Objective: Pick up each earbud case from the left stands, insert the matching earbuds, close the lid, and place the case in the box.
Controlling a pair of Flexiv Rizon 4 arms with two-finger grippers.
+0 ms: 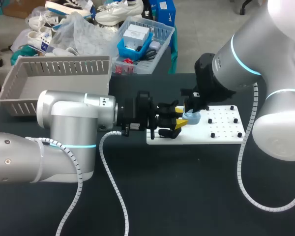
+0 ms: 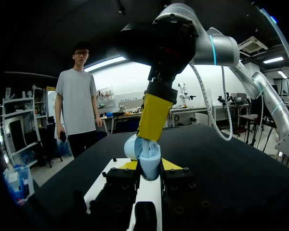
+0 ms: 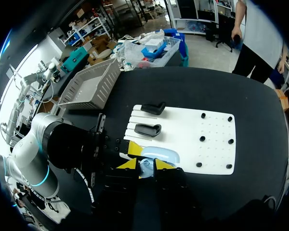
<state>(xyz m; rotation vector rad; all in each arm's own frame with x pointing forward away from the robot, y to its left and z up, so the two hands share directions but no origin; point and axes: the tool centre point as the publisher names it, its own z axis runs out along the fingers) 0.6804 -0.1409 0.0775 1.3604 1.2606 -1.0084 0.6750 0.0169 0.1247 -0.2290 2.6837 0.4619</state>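
Head view: the earbud case (image 1: 192, 118) is pale blue glossy plastic, rounded, over the middle of the white board (image 1: 221, 133) on the dark bench. The left claw (image 1: 180, 118) reaches in level from the left. The right arm (image 1: 226, 64) drops onto the case from above. The grey slatted box (image 1: 54, 81) is well apart, on the left arm's side, so the left arm is likely nearer for placing.

Left wrist view: the left claw clamps the case on both sides, lid open. The right claw (image 2: 149, 137) is straight above it.

Right wrist view: the case is directly under the right claw; the claw grips something small. Two matte black stands (image 3: 148, 130) are ahead, empty.
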